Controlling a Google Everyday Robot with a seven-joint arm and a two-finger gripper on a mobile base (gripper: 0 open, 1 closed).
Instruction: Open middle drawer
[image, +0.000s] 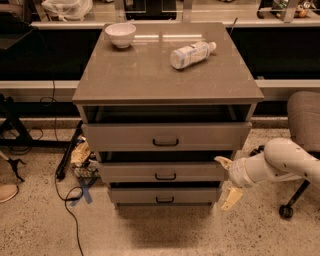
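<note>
The middle drawer (200, 172) is the mid-sized grey front in the cabinet, with a small black bar handle (165, 176). It sits between the larger top drawer (210, 136) and the smaller bottom drawer (135, 195). A dark gap shows above each front. My gripper (226, 180) is at the right end of the middle drawer front, beside the cabinet's right edge. Its cream fingers (231, 198) are spread open, one high and one low, holding nothing. The white arm (280, 160) comes in from the right.
On the cabinet top (140, 75) stand a white bowl (120, 34) and a plastic bottle (192, 54) lying on its side. A grey chair (303, 122) stands at the right. Cables and a crumpled bag (80, 154) lie on the floor at the left.
</note>
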